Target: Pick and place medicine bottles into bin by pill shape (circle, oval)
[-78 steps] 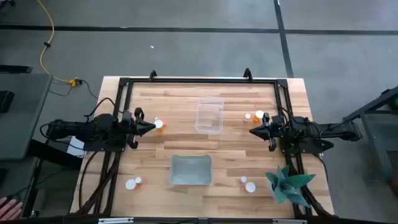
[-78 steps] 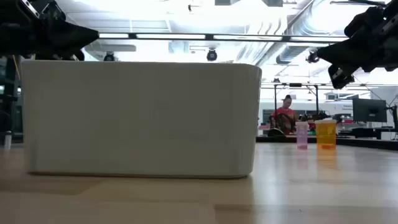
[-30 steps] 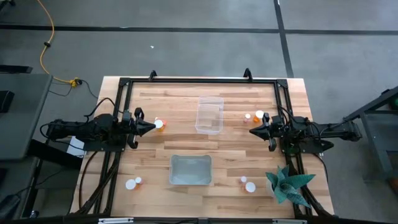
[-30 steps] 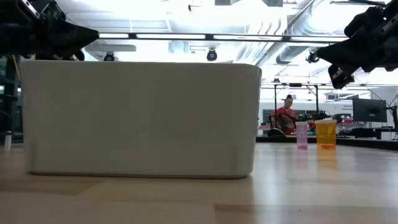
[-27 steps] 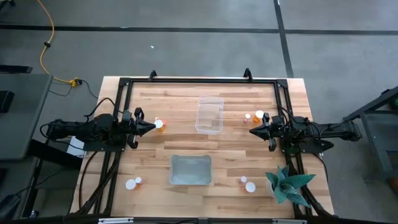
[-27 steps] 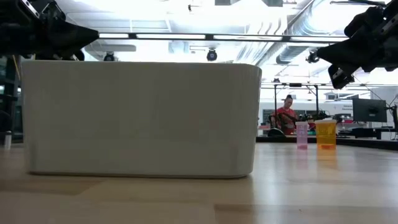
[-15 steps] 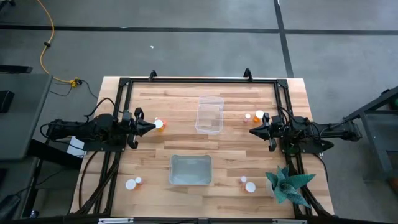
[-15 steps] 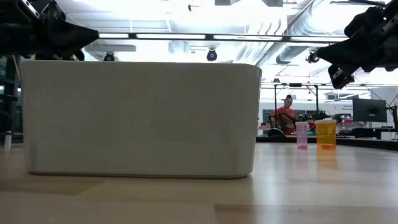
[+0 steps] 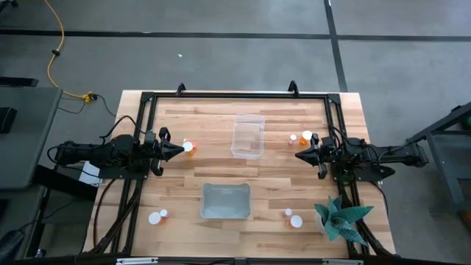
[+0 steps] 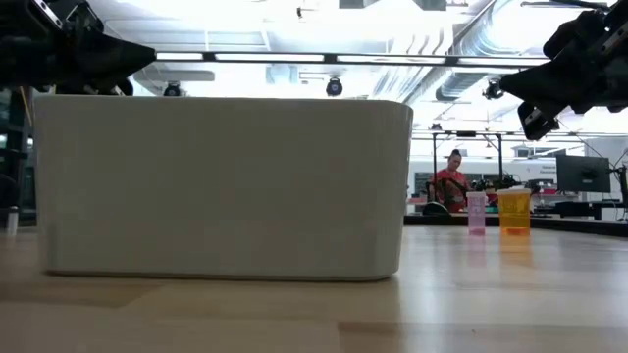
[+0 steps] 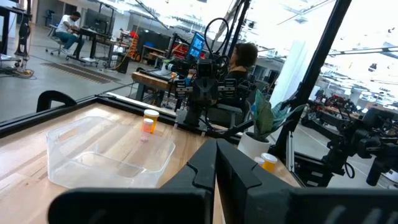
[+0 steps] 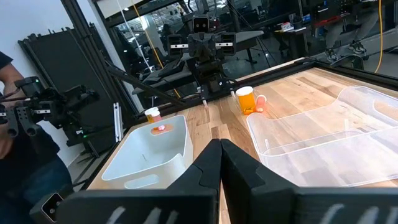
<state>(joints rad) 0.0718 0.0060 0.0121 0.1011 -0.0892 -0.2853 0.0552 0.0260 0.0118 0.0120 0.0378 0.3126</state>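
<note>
The bottles (image 9: 188, 147) are all out on the table (image 9: 176, 188) and both bins look bare, so the sort has not begun, by the look of it. One orange bottle and a small pink one sit just off the left tool (image 9: 178, 150), two stand near the right tool (image 9: 299, 154) at the far right (image 9: 306, 137), two sit near-left (image 9: 154, 217) and two near-right (image 9: 296, 220). The clear bin (image 9: 248, 136) lies toward the far edge, the white bin (image 9: 226, 201) toward the near edge, both on the table's midline.

The left tool hovers above the table with its fingers pressed together and holding nothing; the right tool matches it, pressed together, bare, pointing inward. Neither touches a bottle.

The step in hand seems to be the first pick. The next move likely calls for the left tool to spread, drop and close round the orange bottle beside it. Pill shape cannot be read from here, so the right bin is unclear.

Room is good: wide bare wood lies between the arms and bins. The black frame (image 9: 144, 103) rims the table, and a green potted plant (image 9: 340, 219) crowds the near-right bottles.
</note>
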